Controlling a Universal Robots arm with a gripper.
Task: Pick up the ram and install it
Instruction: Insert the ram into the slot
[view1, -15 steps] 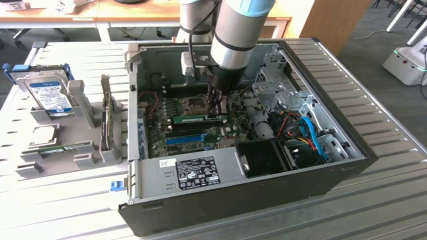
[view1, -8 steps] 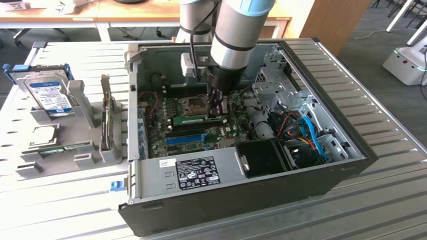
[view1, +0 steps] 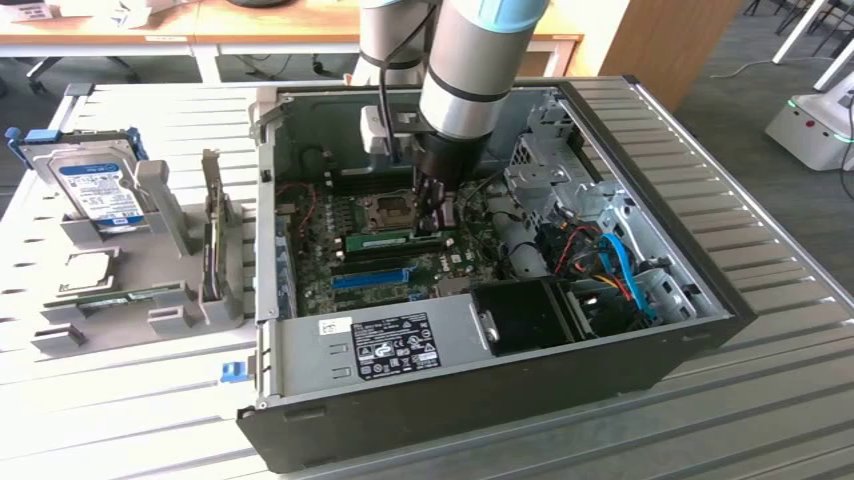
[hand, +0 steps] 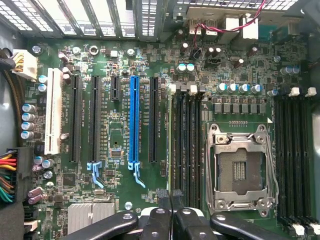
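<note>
Jaws pressed together, holding nothing, tips at one end of long thin green ram stick (hand: 170, 140) seated edge-up in green motherboard (hand: 75, 180).

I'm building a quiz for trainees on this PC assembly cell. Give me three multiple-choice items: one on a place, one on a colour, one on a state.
1. Where is the hard drive? A in the grey holder beside the case; B inside the case; C under the table.
2. The slot between the black expansion slots is: A red; B blue; C yellow.
3. The end effector is: A wide open; B shut; C removed.
1A: it stands in the holder at the exterior view's left. 2B: the wrist view shows it blue. 3B: its fingertips meet above the motherboard.
</note>
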